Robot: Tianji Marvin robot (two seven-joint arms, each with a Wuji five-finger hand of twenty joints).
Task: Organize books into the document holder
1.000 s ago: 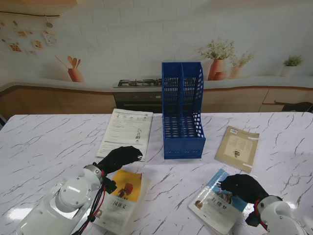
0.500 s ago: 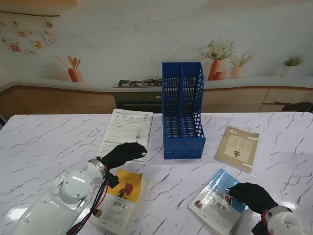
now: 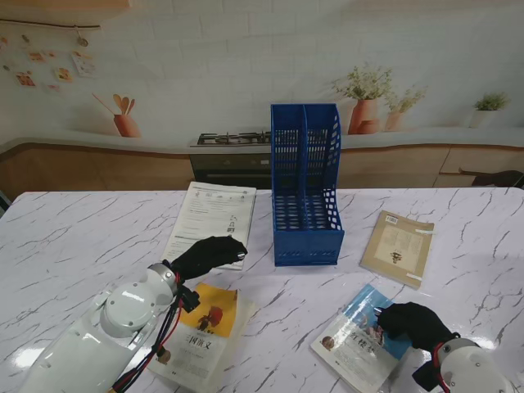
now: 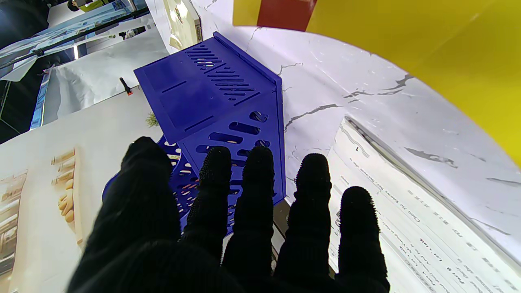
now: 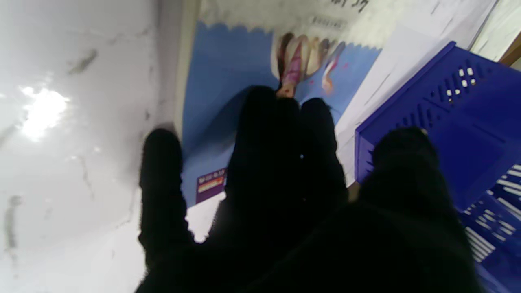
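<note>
**On the desk, near right: right hand is working the blue book**

On the desk (image 3: 74, 237), four flat items are lying around the blue document holder (image 3: 305, 184), which is standing upright mid-desk with both slots showing empty. The blue book (image 3: 356, 344) is lying flat, nearest me on the right. The tan book (image 3: 397, 247) is sitting farther from me, right of the holder. The yellow book (image 3: 205, 332) is lying near left, and the white booklet (image 3: 210, 221) is lying left of the holder.

Handling, my read: these are looking like thin paperbacks, so light, floppy, with glossy covers that are probably going to slide on the polished marble. No edge is overhanging, so nothing to get fingers under directly. Best hold is probably along the spine or a long edge, thumb on one face and fingers on the other, once a corner is lifting or the book is dragged to the desk edge (pinching one cover only would let it fan open).

The right hand (image 3: 413, 321) is resting its fingers (image 5: 281, 134) on the blue book's right end, middle ones pressed together, outer finger and thumb splayed. It is pressing on the cover, not gripping; nothing is lifted.

The left hand (image 3: 205, 256) is hovering over the near corner of the white booklet, fingers spread and extended toward the holder, holding nothing. Whether the tips are touching paper, I cannot tell.
</note>
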